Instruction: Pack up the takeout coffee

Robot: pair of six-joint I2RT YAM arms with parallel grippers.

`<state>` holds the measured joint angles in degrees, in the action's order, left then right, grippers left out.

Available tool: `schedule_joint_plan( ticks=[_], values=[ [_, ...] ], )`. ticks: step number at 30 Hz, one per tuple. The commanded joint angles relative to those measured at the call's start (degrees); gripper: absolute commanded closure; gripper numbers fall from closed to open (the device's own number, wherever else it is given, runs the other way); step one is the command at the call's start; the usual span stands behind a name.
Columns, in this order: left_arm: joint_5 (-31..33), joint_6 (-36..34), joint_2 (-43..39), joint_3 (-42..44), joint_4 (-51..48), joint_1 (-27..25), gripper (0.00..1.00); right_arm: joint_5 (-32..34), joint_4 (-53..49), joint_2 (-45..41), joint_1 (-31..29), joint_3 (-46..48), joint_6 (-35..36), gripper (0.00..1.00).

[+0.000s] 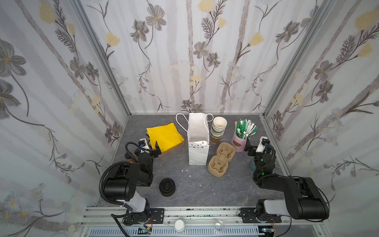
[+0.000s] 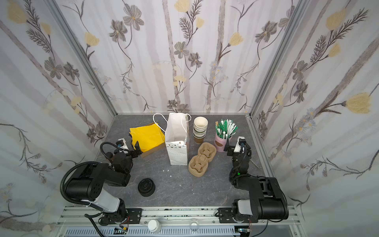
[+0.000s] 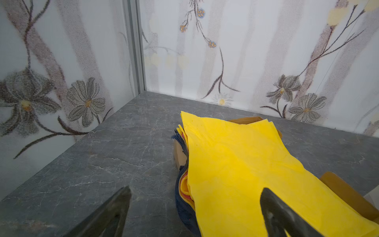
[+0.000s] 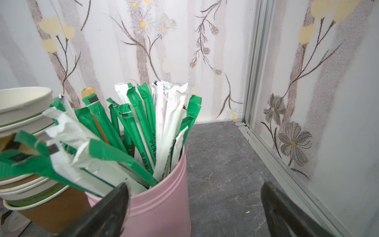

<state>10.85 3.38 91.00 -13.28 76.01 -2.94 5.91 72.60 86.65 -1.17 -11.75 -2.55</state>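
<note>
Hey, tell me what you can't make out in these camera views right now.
- Brown thing, both top views: the left arm covers most of it, so what it is remains unclear.
- Grey-blue thing, in a top view: mostly behind the right arm.
- Black lids, both top views: seen from above, so their number is unclear.
- Stack of cups, right wrist view: cut off by the frame edge, partly behind wrapped straws.

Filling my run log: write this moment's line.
left gripper: jaws open, empty | right gripper: jaws open, empty | paper bag: upright, open
</note>
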Motion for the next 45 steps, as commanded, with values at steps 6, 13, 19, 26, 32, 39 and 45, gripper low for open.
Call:
schedule_joint_plan(
  ticks=[6,13,19,26,32,39,45],
  values=[
    [0.0,-0.1,-0.1,-0.3,1.1,0.0,0.0,-0.6,2.1,-0.1,-0.1,0.1,0.5,0.0],
    [0.0,-0.1,-0.1,-0.4,1.1,0.0,0.0,-0.6,2.2,-0.1,-0.1,0.0,0.5,0.0],
    [0.0,0.0,-0.1,-0.4,1.2,0.0,0.0,-0.6,2.2,-0.1,-0.1,0.0,0.5,0.0],
    [-0.1,-0.1,0.0,-0.4,1.1,0.0,0.0,-0.6,2.0,0.0,0.0,-0.1,0.5,0.0],
    [-0.2,0.0,0.0,-0.4,1.1,0.1,0.0,-0.6,2.0,-0.1,0.0,-0.1,0.4,0.0],
    [-0.3,0.1,-0.1,-0.4,1.1,0.2,0.0,-0.6,2.2,-0.1,0.0,0.1,0.4,0.0],
    [1.4,0.4,-4.2,1.2,1.0,0.1,0.0,1.7,2.4,-3.4,-0.2,1.5,0.1,0.0]
  ],
)
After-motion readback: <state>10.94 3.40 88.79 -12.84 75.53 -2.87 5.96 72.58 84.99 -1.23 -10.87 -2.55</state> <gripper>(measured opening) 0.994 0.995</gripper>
